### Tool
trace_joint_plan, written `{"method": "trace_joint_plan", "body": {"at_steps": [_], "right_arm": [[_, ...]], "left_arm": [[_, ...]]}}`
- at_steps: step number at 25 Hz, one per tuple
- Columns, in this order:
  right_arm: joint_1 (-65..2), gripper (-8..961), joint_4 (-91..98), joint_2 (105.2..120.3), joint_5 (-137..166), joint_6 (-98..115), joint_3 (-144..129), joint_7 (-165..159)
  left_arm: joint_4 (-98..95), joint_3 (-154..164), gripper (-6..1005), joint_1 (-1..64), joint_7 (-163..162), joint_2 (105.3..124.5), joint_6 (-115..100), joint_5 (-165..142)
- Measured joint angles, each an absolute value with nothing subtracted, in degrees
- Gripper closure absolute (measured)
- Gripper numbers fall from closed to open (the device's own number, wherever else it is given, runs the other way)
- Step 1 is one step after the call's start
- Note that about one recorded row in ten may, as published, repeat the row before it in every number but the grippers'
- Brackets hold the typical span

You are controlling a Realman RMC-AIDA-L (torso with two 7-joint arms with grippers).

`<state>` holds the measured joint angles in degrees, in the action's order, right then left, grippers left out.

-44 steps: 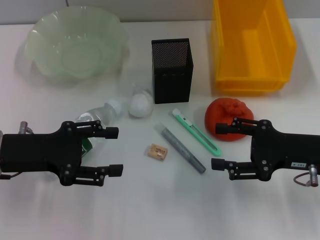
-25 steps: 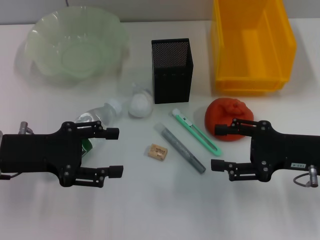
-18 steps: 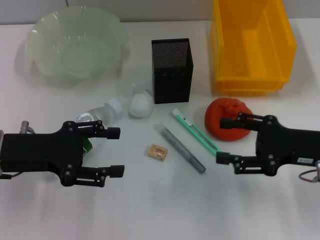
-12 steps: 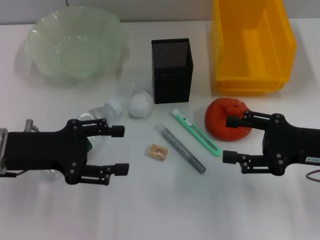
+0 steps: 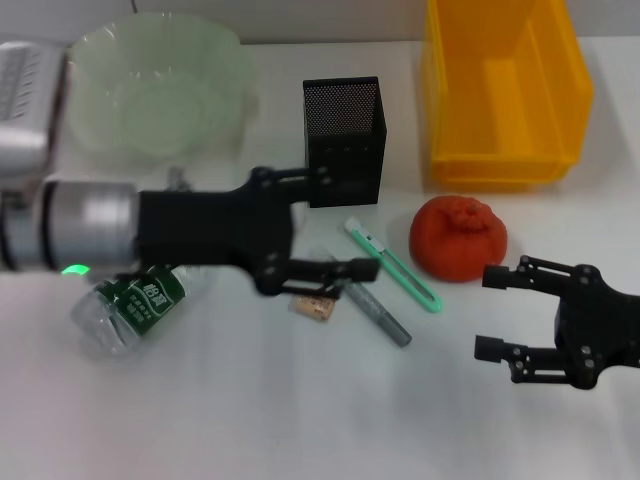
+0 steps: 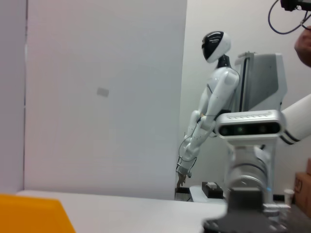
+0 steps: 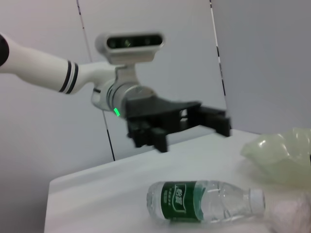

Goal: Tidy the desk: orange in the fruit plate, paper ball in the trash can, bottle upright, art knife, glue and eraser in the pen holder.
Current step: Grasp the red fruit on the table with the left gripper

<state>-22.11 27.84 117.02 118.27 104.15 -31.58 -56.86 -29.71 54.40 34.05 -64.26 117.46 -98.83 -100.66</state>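
Note:
My left gripper point(image 5: 348, 222) is open and reaches across the middle of the desk, just in front of the black mesh pen holder point(image 5: 345, 135). It hides the paper ball. The eraser point(image 5: 312, 307) peeks out under its lower finger. The grey glue stick point(image 5: 378, 313) and green art knife point(image 5: 398, 267) lie beside it. The orange point(image 5: 458, 238) sits to the right. My right gripper point(image 5: 494, 313) is open and empty, in front of the orange and apart from it. The bottle point(image 5: 128, 305) lies on its side at the left; it also shows in the right wrist view point(image 7: 209, 201).
The pale green fruit plate point(image 5: 150, 85) stands at the back left. The yellow bin point(image 5: 500, 90) stands at the back right; its corner shows in the left wrist view point(image 6: 29, 213). White desk surface runs along the front edge.
My left arm has swung right and forward from over the bottle to the desk's middle, uncovering the bottle and covering the paper ball. My right gripper has drawn back from the orange.

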Motion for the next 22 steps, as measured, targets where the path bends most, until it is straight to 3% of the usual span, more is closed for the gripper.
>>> {"method": "trace_joint_plan", "body": {"at_steps": [4,6,7,10,13,15,22], "right_arm": [[-20.2,142,27.9,116.98,118.4,104.2,-31.6,-56.3],[-18.8,142,27.9,116.85,118.4,104.1,-31.6,-56.2],[-18.8,142,27.9,116.85,118.4,104.1,-31.6,-56.2],[-17.8,142,27.9,116.82,118.4,103.8,-31.5,-56.2],[-17.3,141,27.9,116.81,118.7,103.7,-31.3,-56.2],[-17.2,141,27.9,116.81,119.3,103.5,-31.1,-56.2],[-17.3,141,27.9,116.61,119.7,102.7,-30.8,-56.2]], "left_arm": [[-27.6,55.4,189,40.9,-64.1,118.98,-93.7,-100.6],[-27.6,55.4,189,40.9,-64.1,118.98,-93.7,-100.6],[-24.4,56.4,189,45.4,-64.0,119.12,-90.2,-100.6],[-20.9,58.4,189,49.5,-63.6,119.14,-85.5,-99.9],[-20.9,58.4,189,49.5,-63.6,119.14,-85.5,-99.9],[-17.9,67.7,189,54.1,-63.0,119.18,-77.4,-94.2],[-27.5,98.8,190,53.3,-63.7,119.18,-58.5,-76.2]]}}
